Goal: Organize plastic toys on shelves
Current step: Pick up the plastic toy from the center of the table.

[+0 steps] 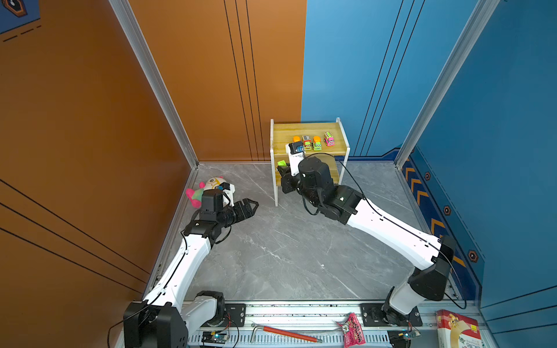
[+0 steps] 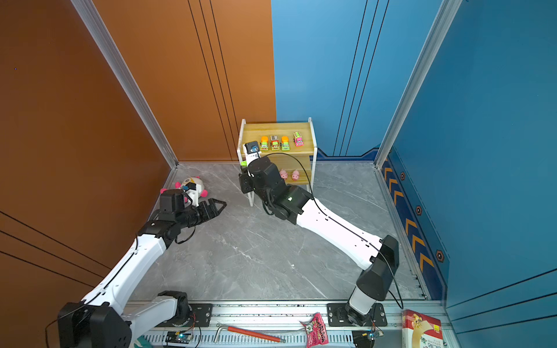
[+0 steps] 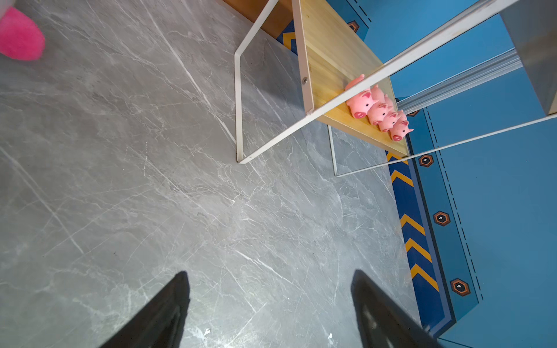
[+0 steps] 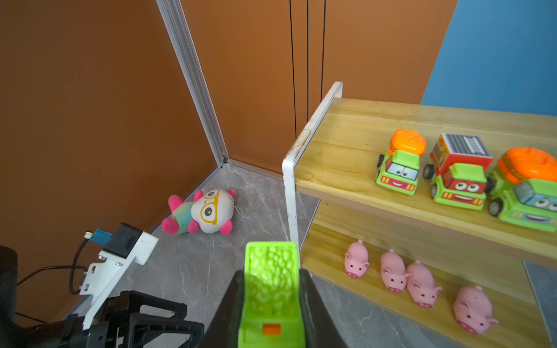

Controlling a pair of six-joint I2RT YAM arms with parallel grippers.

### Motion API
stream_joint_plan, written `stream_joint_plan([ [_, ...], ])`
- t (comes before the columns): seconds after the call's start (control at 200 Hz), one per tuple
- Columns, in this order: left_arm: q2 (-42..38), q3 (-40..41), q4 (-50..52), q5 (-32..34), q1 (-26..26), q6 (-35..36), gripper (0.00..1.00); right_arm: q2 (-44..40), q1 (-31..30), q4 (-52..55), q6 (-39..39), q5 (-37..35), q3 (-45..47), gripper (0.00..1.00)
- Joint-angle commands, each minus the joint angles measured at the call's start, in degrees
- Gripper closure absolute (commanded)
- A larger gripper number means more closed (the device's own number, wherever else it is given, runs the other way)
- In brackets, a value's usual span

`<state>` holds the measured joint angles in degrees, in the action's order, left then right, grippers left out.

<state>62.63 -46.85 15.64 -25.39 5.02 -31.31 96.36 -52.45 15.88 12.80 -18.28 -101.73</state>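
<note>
So the shelves (image 1: 286, 129) sit just above mid-frame, with four toy trucks (image 1: 316, 143) lined up on the top board and the pink truck (image 1: 329, 139) a bit apart at the right end. At their left front corner the right gripper (image 1: 280, 170) pinches a green toy (image 1: 282, 163). The left gripper (image 1: 254, 208) hovers, jaws spread, over the grey floor (image 1: 286, 247), with a plush doll (image 1: 212, 183) just up-left of it.

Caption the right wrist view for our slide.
Right arm's jaws shut on a green toy truck by the two-tier rack: three trucks above, four pink pigs below.
</note>
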Motion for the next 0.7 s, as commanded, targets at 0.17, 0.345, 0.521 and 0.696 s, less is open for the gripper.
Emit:
stream_joint_plan([
  [0.17,-1.95,-0.29,2.19,1.1,3.1,2.99,0.16,13.28,1.21,13.17,-4.6,-5.99,-21.7,0.82],
  [0.345,-1.88,-0.42,2.29,0.83,3.64,3.07,0.16,18.87,1.73,13.74,-5.0,-8.25,-30.94,0.81],
  [0.521,-1.82,-0.41,2.29,0.63,3.95,3.01,0.16,22.1,2.61,13.67,-4.87,-9.45,-36.44,0.81],
  [0.696,-1.54,-0.46,2.29,0.27,3.96,2.95,0.16,23.98,3.79,12.39,-4.0,-11.87,-37.69,0.81],
])
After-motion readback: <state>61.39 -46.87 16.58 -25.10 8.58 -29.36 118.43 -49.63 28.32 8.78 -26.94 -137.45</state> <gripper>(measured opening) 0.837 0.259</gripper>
